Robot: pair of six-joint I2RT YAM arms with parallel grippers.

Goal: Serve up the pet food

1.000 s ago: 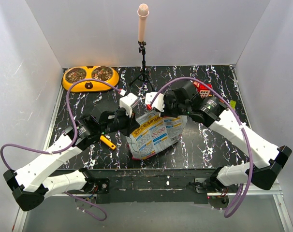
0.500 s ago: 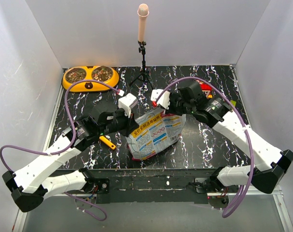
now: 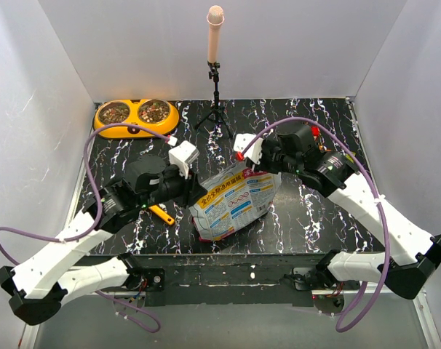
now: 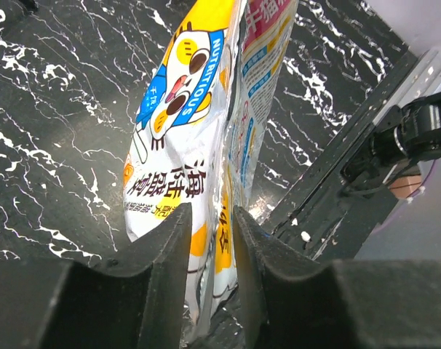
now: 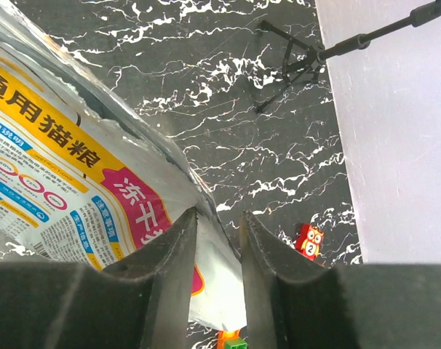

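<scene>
- A black marbled table (image 3: 315, 211) stands between plain white walls.
- The left gripper (image 4: 209, 218) is slightly open around one edge of the bag (image 4: 199, 109).
- The right gripper (image 5: 217, 218) is slightly open around the opposite edge, near the torn mouth.
- I think both are loosening their hold on it.
- Pet food (image 3: 153, 110) lies in both cups of the orange bowl (image 3: 136, 116), well apart at the back left.
- The scoop (image 3: 162, 214) lies near the bag.
</scene>
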